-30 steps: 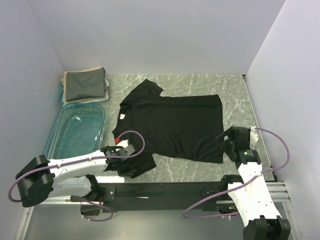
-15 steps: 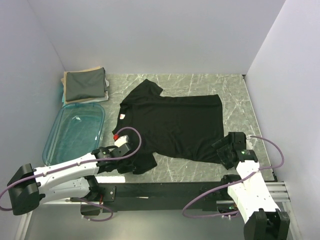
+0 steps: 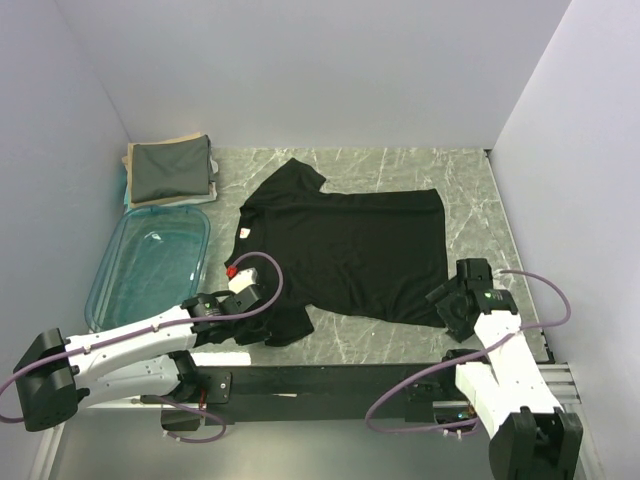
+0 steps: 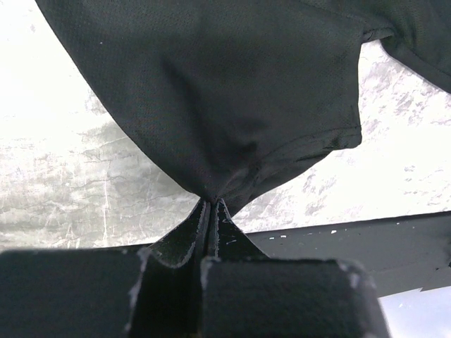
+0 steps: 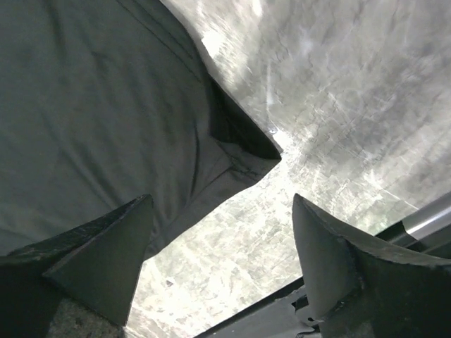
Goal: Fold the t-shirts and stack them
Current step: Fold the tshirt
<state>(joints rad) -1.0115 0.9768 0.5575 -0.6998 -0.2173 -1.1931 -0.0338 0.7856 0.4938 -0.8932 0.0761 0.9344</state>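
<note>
Your left gripper (image 4: 211, 204) pinches the near-left sleeve of the plain black cloth t-shirt (image 3: 350, 250) spread on the marble table (image 3: 400, 165), your right gripper (image 5: 220, 204) gaping wide over the shirt's near-right hem corner by the table's near edge.

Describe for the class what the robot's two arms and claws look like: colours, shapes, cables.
The left arm and right arm have white links with black joints. A purple cable loops along each. The left claw and right claw have black, wedge-shaped fingers tapering to points. A small green light shows near the right wrist.
</note>
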